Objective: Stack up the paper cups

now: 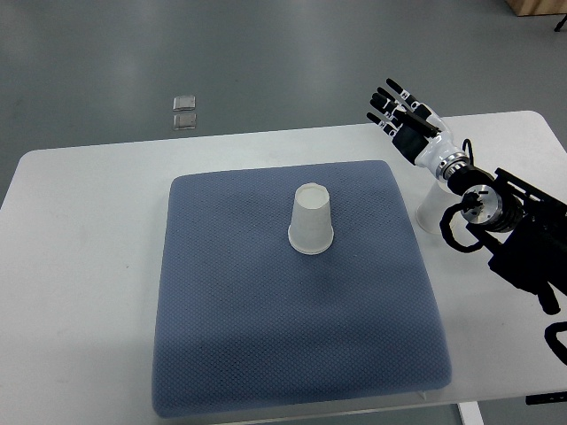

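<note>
A white paper cup stands upside down near the middle of the blue mat. My right hand hovers over the table's far right corner, well away from that cup, with its fingers spread and nothing in them. Under its wrist, just off the mat's right edge, a second white cup stands on the table, its top hidden by the forearm. The left arm does not show.
The mat lies on a white table whose far edge runs just behind it. Two small clear squares lie on the grey floor beyond. A brown box corner shows at the top right.
</note>
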